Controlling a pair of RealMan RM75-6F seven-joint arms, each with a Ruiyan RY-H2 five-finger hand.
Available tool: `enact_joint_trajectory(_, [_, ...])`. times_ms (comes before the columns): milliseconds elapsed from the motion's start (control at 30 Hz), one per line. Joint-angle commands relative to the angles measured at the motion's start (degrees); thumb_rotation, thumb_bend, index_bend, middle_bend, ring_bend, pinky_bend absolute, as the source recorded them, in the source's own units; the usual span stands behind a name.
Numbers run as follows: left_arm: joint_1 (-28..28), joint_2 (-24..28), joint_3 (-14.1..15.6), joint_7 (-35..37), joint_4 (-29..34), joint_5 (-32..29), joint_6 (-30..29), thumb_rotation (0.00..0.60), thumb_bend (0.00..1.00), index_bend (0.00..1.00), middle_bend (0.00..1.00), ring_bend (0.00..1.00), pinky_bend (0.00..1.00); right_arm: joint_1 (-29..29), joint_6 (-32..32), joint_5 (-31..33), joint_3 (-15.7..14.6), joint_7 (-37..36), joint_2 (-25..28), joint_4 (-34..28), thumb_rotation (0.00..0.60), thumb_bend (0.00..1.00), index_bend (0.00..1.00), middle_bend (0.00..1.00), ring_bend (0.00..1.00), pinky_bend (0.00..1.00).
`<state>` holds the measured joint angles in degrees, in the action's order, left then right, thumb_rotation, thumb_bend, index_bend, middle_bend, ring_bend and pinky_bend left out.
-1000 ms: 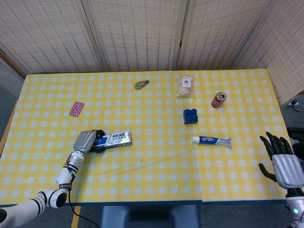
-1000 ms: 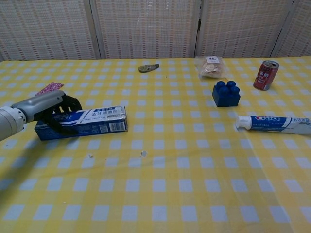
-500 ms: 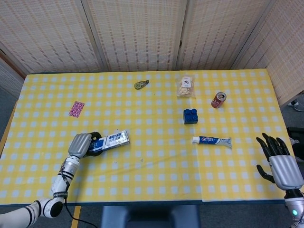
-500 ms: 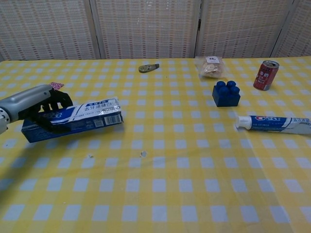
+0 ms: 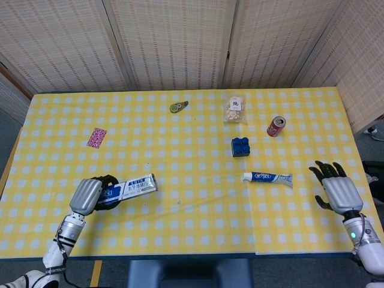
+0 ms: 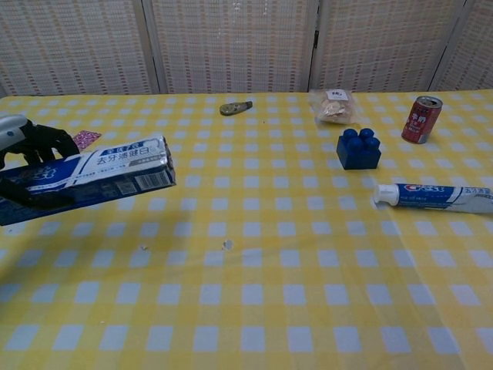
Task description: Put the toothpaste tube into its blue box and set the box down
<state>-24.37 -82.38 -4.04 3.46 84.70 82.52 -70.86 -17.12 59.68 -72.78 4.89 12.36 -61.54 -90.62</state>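
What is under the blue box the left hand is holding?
Only bare checked tablecloth; the blue box hangs above it in the left hand. The box's inside cannot be seen.

box in left hand at table's left, toothpaste tube lying right

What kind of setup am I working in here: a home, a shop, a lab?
Most likely a staged test area, not a home: one table in a yellow checked cloth, woven screens closing it in, and unrelated items scattered about, such as a soda can and a blue building block.
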Motion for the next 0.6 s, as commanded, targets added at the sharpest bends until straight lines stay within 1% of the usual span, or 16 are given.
enact_joint_trajectory(33, [0.47,1.13,0.12,1.29,0.68,0.41,-0.42,0.600,0.37,0.57,0.64,0.54,0.59,-3.07,-2.46,4.93,1.36,6.46,-4.35,3.25,0.600,0.38,0.22,0.20,0.17,0.08])
enact_joint_trajectory(67, [0.49,1.61,0.06,1.81,0.79,0.32,-0.25,0.600,0.37,0.57,0.64,0.54,0.59,-3.72,-2.97,6.34,1.59,7.60,-6.15,4.49,0.600,0.38,0.23,0.22,0.19,0.10])
enact_joint_trajectory(133, [0.47,2.53,0.02,2.14,0.97,0.26,0.06,0.600,0.37,0.56,0.64,0.54,0.59,-4.82,-3.93,8.22,2.14,8.07,-9.10,6.73,0.600,0.38,0.25,0.24,0.20,0.13])
enact_joint_trajectory(233, [0.66,3.47,-0.13,2.26,1.03,0.29,-0.18,0.600,0.37,0.56,0.64,0.54,0.59,-6.23,-4.96,9.55,2.36,9.07,-12.10,9.45,0.600,0.38,0.27,0.25,0.21,0.15])
enact_joint_trajectory(400, [0.99,3.99,-0.39,4.36,0.39,0.20,-0.41,0.600,0.37,0.56,0.64,0.53,0.58,-8.26,-6.83,11.71,2.50,10.62,-15.97,13.23,0.600,0.38,0.30,0.27,0.25,0.20])
enact_joint_trajectory(600, [0.97,4.30,-0.39,5.85,-0.89,0.55,-0.16,0.600,0.37,0.56,0.64,0.53,0.58,-9.39,-6.66,12.94,2.34,12.10,-19.41,16.52,0.600,0.38,0.33,0.29,0.27,0.23])
